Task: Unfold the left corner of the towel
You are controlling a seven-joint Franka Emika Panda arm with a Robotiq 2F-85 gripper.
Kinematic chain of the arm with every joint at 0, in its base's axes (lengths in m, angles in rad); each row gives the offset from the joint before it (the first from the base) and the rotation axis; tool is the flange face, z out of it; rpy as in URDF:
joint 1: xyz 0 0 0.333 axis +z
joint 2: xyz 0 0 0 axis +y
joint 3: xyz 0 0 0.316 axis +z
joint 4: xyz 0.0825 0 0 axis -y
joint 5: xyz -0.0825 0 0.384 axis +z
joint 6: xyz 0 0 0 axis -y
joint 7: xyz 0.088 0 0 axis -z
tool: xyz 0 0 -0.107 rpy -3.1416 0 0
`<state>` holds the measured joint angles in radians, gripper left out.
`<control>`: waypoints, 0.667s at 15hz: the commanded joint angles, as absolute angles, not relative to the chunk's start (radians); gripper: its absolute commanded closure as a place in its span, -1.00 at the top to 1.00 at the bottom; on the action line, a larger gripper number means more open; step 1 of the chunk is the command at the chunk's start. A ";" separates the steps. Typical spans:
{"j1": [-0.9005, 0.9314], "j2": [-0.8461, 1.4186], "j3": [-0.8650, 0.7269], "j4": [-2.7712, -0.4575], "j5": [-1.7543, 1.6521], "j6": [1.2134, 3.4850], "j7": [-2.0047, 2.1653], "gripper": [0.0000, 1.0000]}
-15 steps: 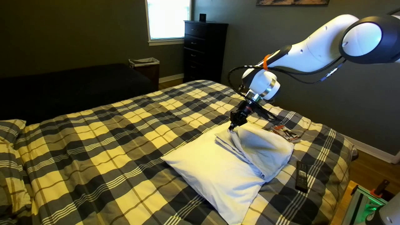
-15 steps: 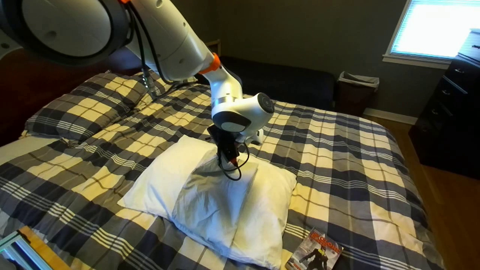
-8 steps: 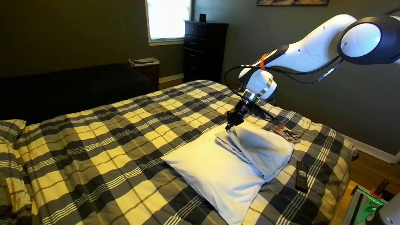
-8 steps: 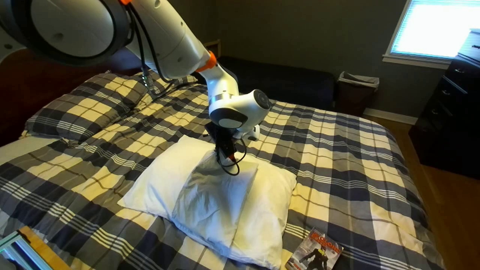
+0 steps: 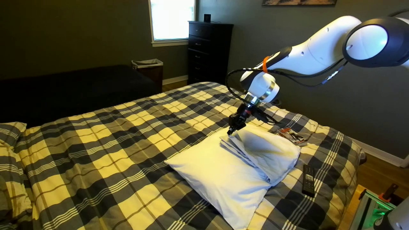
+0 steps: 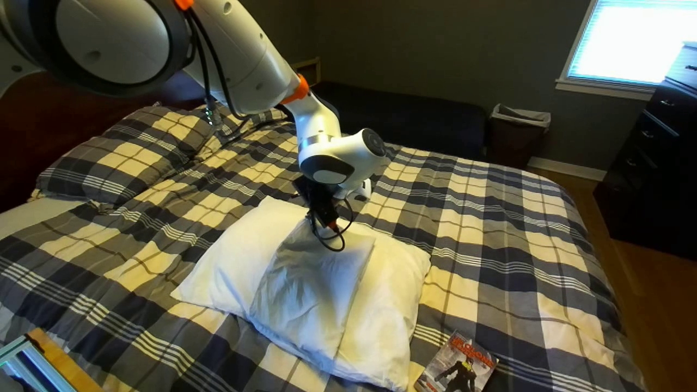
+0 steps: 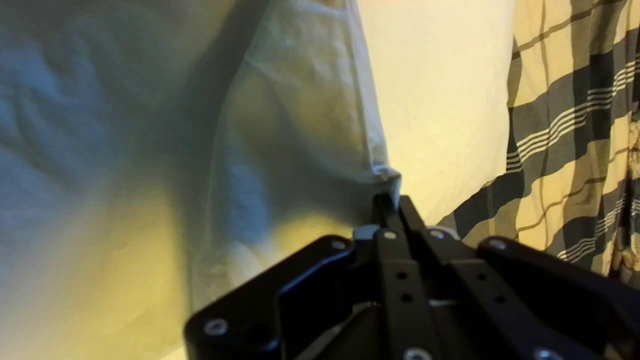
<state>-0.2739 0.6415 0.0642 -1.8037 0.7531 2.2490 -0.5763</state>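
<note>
A white pillow (image 5: 211, 163) lies on the plaid bed, and shows in both exterior views (image 6: 228, 272). The smaller rumpled towel lies folded on top of it. My gripper (image 5: 230, 132) is at the upper corner of the towel, low over the pillow. In the wrist view my gripper (image 7: 396, 204) has its fingers close together with the towel's corner (image 7: 387, 175) pinched between their tips. The cloth is raised into a ridge behind the tips. In an exterior view (image 6: 324, 209) the arm and cables hide the fingertips.
The plaid bedcover (image 5: 105, 159) spreads around the white pillow. A black remote (image 5: 308, 180) lies beside the white pillow. A magazine (image 5: 292, 135) lies near its far edge, also in an exterior view (image 6: 457, 365). Plaid pillows (image 6: 125, 152) lie at the headboard.
My gripper has moved a little to the left in both exterior views, drawing the pinched corner along with it. The white pillow beneath, the remote and the magazine have not moved.
</note>
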 commanded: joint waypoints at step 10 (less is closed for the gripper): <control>-0.270 0.668 0.089 -1.776 0.756 2.252 -0.633 -0.44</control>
